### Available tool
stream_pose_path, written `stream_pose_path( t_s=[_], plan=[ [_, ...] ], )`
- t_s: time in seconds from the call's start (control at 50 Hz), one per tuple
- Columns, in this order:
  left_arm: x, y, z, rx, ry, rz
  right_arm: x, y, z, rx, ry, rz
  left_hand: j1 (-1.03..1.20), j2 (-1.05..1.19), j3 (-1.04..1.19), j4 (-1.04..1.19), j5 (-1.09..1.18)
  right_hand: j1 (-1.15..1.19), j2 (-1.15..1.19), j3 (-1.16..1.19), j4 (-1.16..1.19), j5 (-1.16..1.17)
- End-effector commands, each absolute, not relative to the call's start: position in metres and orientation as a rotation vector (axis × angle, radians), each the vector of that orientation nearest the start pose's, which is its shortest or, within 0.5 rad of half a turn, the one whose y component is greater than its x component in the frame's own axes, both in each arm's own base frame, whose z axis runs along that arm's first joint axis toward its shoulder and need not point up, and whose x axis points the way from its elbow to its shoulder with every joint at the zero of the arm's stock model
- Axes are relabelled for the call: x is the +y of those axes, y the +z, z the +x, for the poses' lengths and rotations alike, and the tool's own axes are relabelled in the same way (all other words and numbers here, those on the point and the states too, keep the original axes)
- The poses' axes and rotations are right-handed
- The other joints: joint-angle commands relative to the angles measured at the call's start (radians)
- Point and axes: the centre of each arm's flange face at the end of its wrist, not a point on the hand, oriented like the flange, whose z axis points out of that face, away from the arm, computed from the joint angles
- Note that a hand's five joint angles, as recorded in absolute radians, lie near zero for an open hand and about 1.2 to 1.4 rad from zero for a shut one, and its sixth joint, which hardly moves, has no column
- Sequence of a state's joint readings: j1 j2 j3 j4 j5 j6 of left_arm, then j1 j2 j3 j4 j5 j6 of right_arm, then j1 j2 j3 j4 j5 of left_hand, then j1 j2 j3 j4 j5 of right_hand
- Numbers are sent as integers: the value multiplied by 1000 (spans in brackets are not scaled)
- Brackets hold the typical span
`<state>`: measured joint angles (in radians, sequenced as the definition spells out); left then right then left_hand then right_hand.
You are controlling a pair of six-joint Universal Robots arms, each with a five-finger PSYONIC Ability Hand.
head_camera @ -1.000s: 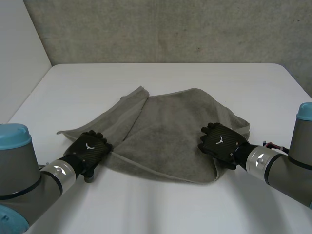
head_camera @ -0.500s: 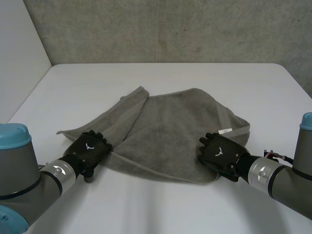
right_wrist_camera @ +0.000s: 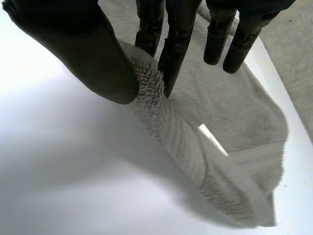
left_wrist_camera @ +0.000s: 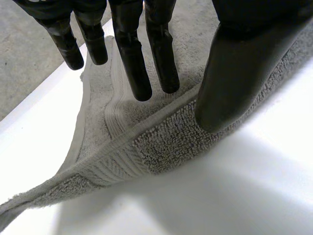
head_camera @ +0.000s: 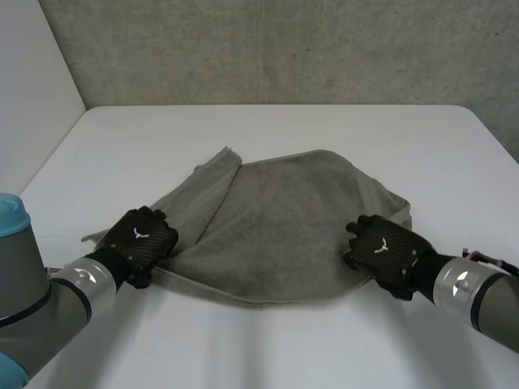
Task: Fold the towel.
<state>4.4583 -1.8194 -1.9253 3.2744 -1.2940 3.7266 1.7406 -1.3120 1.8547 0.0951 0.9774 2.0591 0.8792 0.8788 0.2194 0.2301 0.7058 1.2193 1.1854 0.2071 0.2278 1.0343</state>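
A grey-green towel (head_camera: 284, 219) lies rumpled on the white table (head_camera: 268, 348), with its left part folded over along a diagonal crease. My left hand (head_camera: 139, 237) is at the towel's near-left corner. In the left wrist view its thumb (left_wrist_camera: 230, 73) presses the hem from outside while the fingers (left_wrist_camera: 132, 54) rest on the cloth (left_wrist_camera: 161, 142), whose edge is raised off the table. My right hand (head_camera: 385, 247) is at the near-right corner. There its thumb (right_wrist_camera: 93, 54) and a finger pinch the towel's (right_wrist_camera: 230, 122) fuzzy edge.
A small white label (right_wrist_camera: 212, 139) is sewn on the towel past my right hand's fingertips. A grey wall stands behind the table's far edge, and a white panel rises at the left. Bare tabletop surrounds the towel on all sides.
Both hands have closed on the towel's near corners. The right hand has slid to the right and nearer, the left hand has lifted a little, and the near edge now runs straighter between them.
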Motion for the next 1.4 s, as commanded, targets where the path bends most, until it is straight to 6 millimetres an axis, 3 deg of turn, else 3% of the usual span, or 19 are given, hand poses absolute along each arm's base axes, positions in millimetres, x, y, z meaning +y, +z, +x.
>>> stream_pose_path(
  t_s=[0.02,0.08,0.24,0.4,0.62,0.84,1.02,1.18,1.2,1.24,1.32,1.4],
  plan=[
    [-229,147,-220,2405,-1689,1299,-214,157,218,1906,-1499,-1808,-125,-124,-45,-56,-126,11,45,-33,-53,21],
    [-229,144,-219,2414,-1677,1297,-218,155,216,1923,-1499,-1793,-278,-277,-45,-56,-279,11,45,-33,-53,21],
    [-230,127,-218,2471,-1599,1301,-223,151,215,1919,-1526,-1791,-220,-219,-45,-56,-221,11,45,-33,-53,21],
    [-230,133,-214,2460,-1612,1275,-228,147,211,1949,-1522,-1772,-79,-78,-45,-56,-80,11,45,-33,-53,21],
    [-233,132,-205,2475,-1599,1224,-231,146,204,1981,-1519,-1753,-102,-102,-45,-56,-103,11,45,-33,-53,21],
    [-236,152,-191,2437,-1677,1114,-229,145,204,1982,-1515,-1752,-99,-99,-45,-56,-100,11,45,-33,-53,21],
    [-232,145,-188,2485,-1647,1090,-230,145,204,1982,-1517,-1752,-64,-63,-45,-56,-65,11,45,-33,-53,21],
    [-234,138,-189,2506,-1623,1099,-231,144,203,1990,-1518,-1747,268,268,-45,-56,267,60,94,-33,-53,71],
    [-234,136,-190,2514,-1615,1105,-231,144,202,1999,-1513,-1743,445,446,-45,-56,444,130,164,-33,-53,141],
    [-235,137,-191,2510,-1619,1106,-232,145,201,2007,-1511,-1741,516,517,-45,-56,515,176,210,-33,-53,187],
    [-235,147,-190,2482,-1653,1098,-232,149,198,2026,-1520,-1738,517,517,-45,-56,516,177,211,-33,-53,187],
    [-232,163,-192,2437,-1729,1093,-224,167,199,2009,-1522,-1738,517,517,-45,-56,516,177,211,-33,-53,187]
  ],
)
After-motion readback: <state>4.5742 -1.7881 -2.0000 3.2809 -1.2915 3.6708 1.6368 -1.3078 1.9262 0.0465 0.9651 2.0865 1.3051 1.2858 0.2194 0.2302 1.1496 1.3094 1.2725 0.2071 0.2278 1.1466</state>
